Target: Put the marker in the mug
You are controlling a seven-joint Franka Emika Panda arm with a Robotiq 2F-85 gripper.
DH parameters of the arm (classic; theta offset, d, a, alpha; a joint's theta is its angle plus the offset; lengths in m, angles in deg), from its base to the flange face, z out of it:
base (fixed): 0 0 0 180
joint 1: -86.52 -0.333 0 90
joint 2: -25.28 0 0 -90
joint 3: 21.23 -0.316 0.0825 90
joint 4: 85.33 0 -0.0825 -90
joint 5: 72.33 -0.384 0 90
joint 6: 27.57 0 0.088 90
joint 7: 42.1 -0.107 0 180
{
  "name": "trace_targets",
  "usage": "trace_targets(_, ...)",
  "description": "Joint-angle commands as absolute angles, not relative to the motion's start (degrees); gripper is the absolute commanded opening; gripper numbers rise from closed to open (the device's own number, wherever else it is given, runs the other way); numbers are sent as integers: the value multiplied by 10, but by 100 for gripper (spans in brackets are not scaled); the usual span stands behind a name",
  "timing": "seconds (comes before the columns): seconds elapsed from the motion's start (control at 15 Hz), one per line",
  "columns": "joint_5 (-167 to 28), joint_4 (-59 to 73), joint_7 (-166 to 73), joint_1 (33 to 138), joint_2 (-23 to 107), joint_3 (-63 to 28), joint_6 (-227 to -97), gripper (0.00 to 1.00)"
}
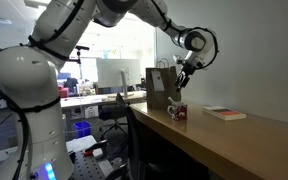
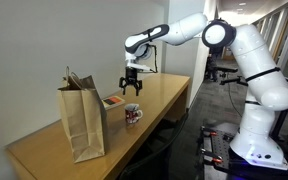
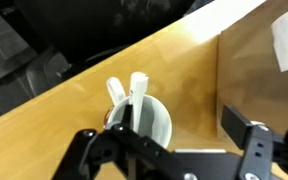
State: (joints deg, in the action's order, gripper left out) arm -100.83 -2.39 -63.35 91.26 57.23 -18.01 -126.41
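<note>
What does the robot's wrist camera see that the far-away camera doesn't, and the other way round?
Only the wrist view: the mug and its white inside from above, with the pale marker poking up at its rim. Only an exterior view: the robot's whole white arm and a flat reddish book. Both: the mug, the brown bag, the wooden table and the open pincer above the mug.
</note>
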Motion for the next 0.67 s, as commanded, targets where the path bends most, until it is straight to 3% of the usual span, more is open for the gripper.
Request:
trace_targets(0.0,-933,70,-638,874,502,-163,-1367,100)
trace_targets(0.6,-714,279,-610,845,359,-170,-1583,100)
